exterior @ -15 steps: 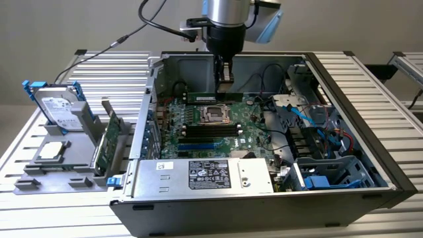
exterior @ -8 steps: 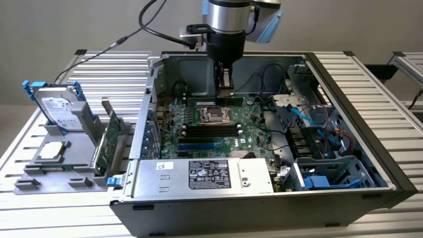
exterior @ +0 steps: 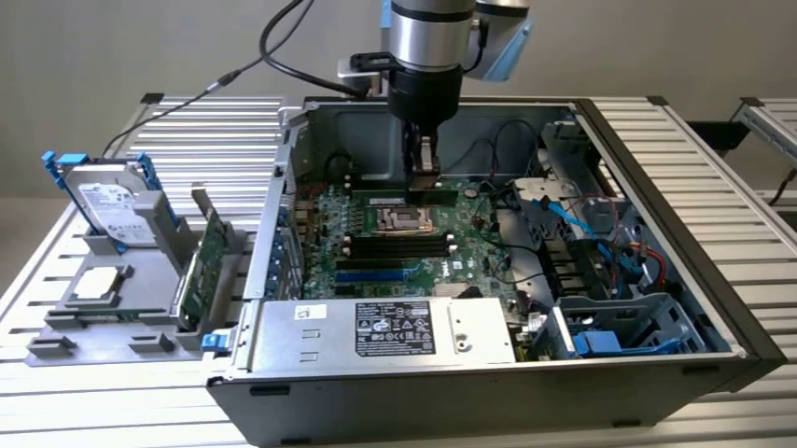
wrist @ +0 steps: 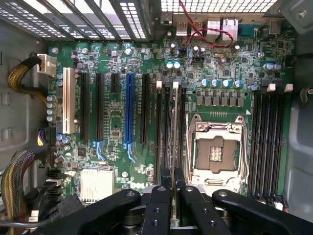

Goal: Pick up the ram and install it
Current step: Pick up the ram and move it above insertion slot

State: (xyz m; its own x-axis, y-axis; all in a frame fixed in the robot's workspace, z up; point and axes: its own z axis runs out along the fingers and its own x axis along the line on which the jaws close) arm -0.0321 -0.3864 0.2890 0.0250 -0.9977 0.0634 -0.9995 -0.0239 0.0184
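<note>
One step looked done: the ram [wrist: 175,139] was up and clamped edge-on in the gripper [wrist: 173,177], fingers pinched against both faces of the board. Pick-up complete, by my reading.

Install was under way but not confirmed. The gripper was down inside the open computer case [exterior: 734,327], low over the motherboard [wrist: 112,122]. The ram was lined up with the black memory slots [wrist: 165,132] just beside the CPU socket [wrist: 215,156], on the side toward the blue slot [wrist: 129,112]. I could not tell whether its lower edge had entered a slot or hung just above one. Seating and latch closure remained unverified.

Appearance: from the wrist view the ram read as a thin pale line, long, narrow and straight, running parallel to the slots. Chips and label could not be made out edge-on.
</note>
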